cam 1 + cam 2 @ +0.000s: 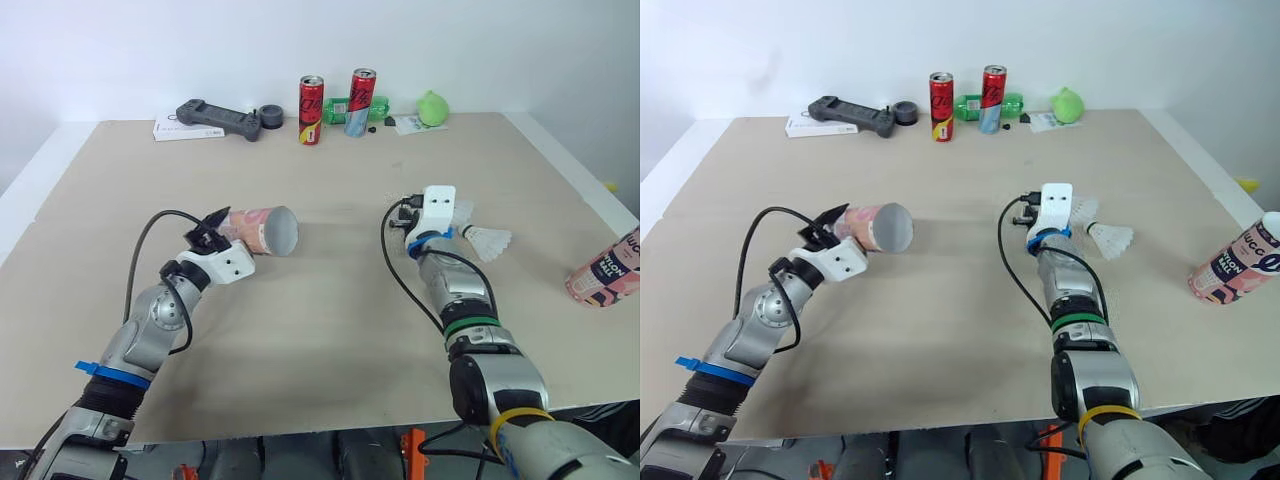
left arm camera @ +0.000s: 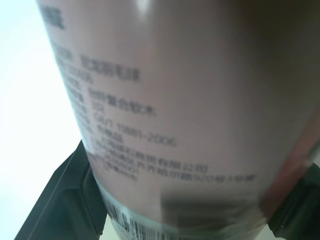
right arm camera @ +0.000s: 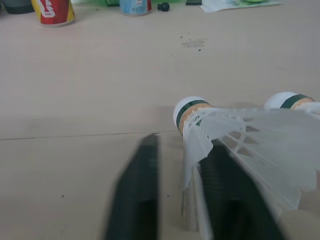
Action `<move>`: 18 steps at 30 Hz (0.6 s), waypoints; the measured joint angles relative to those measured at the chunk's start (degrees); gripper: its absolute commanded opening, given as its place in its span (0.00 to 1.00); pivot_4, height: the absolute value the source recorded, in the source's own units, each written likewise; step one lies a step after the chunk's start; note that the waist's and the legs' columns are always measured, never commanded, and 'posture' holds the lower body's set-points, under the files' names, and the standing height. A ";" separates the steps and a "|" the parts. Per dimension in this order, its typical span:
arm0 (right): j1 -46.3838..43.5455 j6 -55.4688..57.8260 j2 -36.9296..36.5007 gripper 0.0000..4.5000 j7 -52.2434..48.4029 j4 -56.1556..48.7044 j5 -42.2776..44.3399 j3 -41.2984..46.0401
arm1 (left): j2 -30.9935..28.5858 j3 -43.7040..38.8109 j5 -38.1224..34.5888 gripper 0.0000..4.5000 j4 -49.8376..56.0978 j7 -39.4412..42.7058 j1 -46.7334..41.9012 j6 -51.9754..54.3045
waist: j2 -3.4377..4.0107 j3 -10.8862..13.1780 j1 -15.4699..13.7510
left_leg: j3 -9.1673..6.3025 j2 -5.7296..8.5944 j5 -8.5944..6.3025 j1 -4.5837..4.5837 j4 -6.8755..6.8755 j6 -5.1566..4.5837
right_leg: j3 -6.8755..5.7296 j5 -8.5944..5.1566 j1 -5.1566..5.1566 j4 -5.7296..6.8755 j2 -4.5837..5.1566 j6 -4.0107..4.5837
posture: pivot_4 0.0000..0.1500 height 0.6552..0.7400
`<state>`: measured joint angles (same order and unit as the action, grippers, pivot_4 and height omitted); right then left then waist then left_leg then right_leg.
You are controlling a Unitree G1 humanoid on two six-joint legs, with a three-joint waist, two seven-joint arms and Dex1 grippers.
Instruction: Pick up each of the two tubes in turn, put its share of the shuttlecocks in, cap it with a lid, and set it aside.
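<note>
Pink tube (image 1: pixel 264 229), print seen at wrist, clamped in left gripper (image 1: pixel 220 230) | right gripper (image 3: pixel 176 149) nearly shut beside 2 shuttlecocks (image 3: pixel 235 130)

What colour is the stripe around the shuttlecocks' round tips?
Dark green on each shuttlecock, clearest in the right wrist view.
</note>
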<state>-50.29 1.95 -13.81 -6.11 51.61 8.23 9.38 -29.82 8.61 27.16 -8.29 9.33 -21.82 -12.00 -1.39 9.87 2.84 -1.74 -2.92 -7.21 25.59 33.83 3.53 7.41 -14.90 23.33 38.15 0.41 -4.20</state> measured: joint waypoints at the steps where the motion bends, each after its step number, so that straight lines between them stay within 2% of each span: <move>1: 0.00 -0.21 0.00 0.01 -0.08 0.00 0.02 0.02 | 0.02 0.03 0.00 0.78 0.00 0.00 0.01 0.02 | 0.00 0.00 0.00 | 0.00 0.00 0.00 0.00 0.00 0.00 | 0.00 0.00 0.00 0.00 0.00 0.00 | 1.00 1.00; 5: 0.21 -0.85 -0.02 0.01 -1.45 -0.51 0.35 0.05 | 0.23 0.12 0.00 0.78 0.03 0.03 0.15 0.79 | 0.00 0.00 0.00 | 0.00 0.00 0.00 0.00 0.00 0.00 | 0.00 0.00 0.00 0.00 0.00 -0.01 | 1.00 1.00; 9: 3.87 0.43 -0.22 0.01 -6.44 -8.92 1.80 -0.39 | 0.52 0.57 0.00 0.78 0.20 0.32 0.60 1.21 | 0.00 0.00 -0.02 | -0.04 0.02 0.00 0.02 -0.03 0.00 | 0.01 -0.02 -0.01 0.01 0.00 0.03 | 1.00 1.00; 10: 8.93 3.14 -1.69 0.01 -13.19 -20.71 3.95 -2.93 | 0.95 0.86 -0.04 0.78 0.35 1.24 0.95 2.03 | 0.03 0.00 -0.05 | -0.09 0.06 -0.01 0.06 -0.07 0.02 | 0.01 -0.04 0.01 0.03 0.00 0.07 | 1.00 1.00; 12: 15.23 7.10 -5.29 0.01 -22.49 -37.57 8.04 -6.54 | 1.65 1.60 -0.11 0.78 0.19 2.36 1.05 3.12 | 0.08 0.02 -0.21 | -0.17 0.09 -0.03 0.14 -0.08 0.03 | -0.02 -0.07 0.03 0.04 0.01 0.10 | 1.00 1.00; 18: 19.76 19.85 -13.29 0.01 -33.98 -64.43 16.34 -11.69 | 3.06 1.90 -0.83 0.78 -0.48 4.07 -0.09 5.10 | 0.07 0.01 -0.10 | -0.16 0.04 -0.01 -0.08 -0.04 0.01 | -0.06 -0.17 -0.09 0.05 0.00 -0.13 | 1.00 1.00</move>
<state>-30.54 21.81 -27.09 -40.09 -12.82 24.57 -2.32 -26.76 10.51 26.33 -8.77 13.40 -21.91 -6.90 -1.32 9.88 2.74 -1.90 -2.88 -7.22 25.50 33.79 3.54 7.35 -15.07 23.24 38.19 0.41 -4.33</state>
